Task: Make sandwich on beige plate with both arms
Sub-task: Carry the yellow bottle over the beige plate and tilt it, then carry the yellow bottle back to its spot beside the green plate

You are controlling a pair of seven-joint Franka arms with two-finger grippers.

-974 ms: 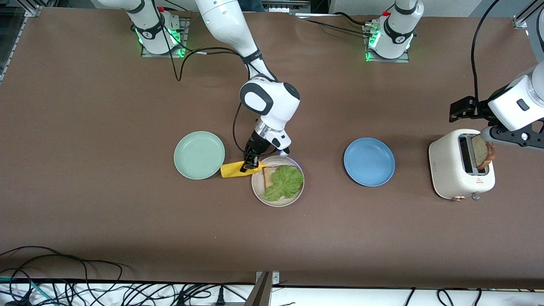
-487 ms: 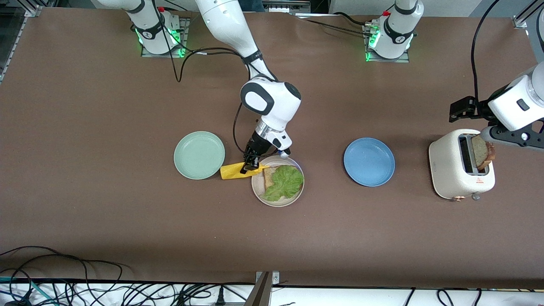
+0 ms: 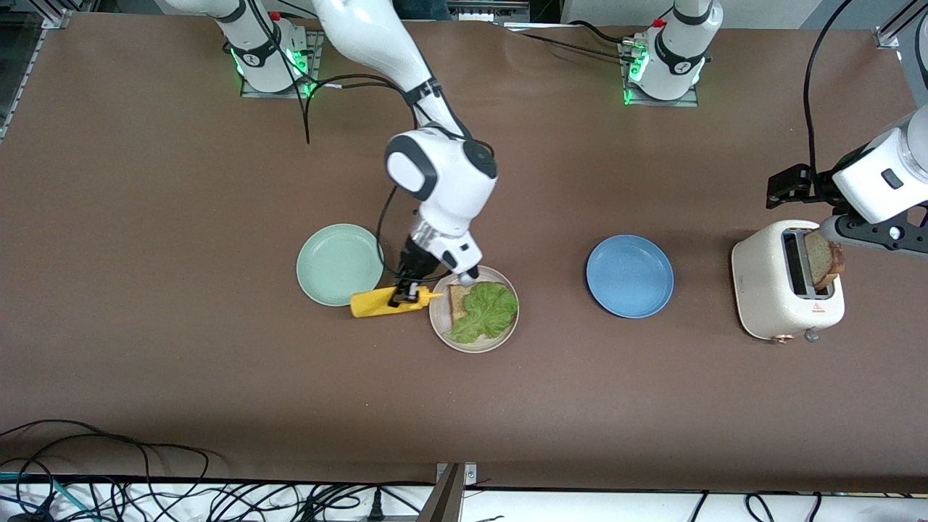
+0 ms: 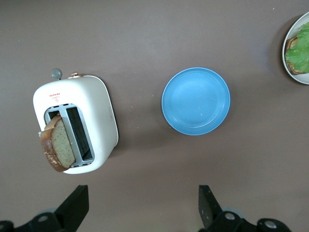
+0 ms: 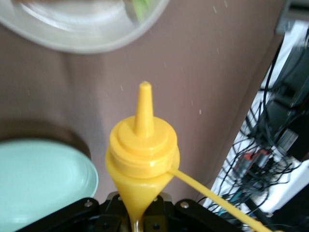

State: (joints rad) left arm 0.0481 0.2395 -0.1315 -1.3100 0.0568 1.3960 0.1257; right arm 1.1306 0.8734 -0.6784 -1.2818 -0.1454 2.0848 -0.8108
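Observation:
The beige plate holds one brown bread slice with a ruffled green lettuce leaf lying on top. My right gripper is shut on a yellow squeeze bottle, squeezing in its body. The bottle lies nearly level between the mint-green plate and the beige plate, nozzle toward the beige plate's rim. A second bread slice stands in the white toaster. My left gripper hangs open and empty high over the table beside the toaster.
A mint-green plate lies toward the right arm's end, close to the bottle. A blue plate sits between the beige plate and the toaster. Cables run along the table's edge nearest the camera.
The right gripper has carried the yellow bottle away from the beige plate, toward the mint-green plate; its nozzle still just reaches over the rim. The left arm has not moved.

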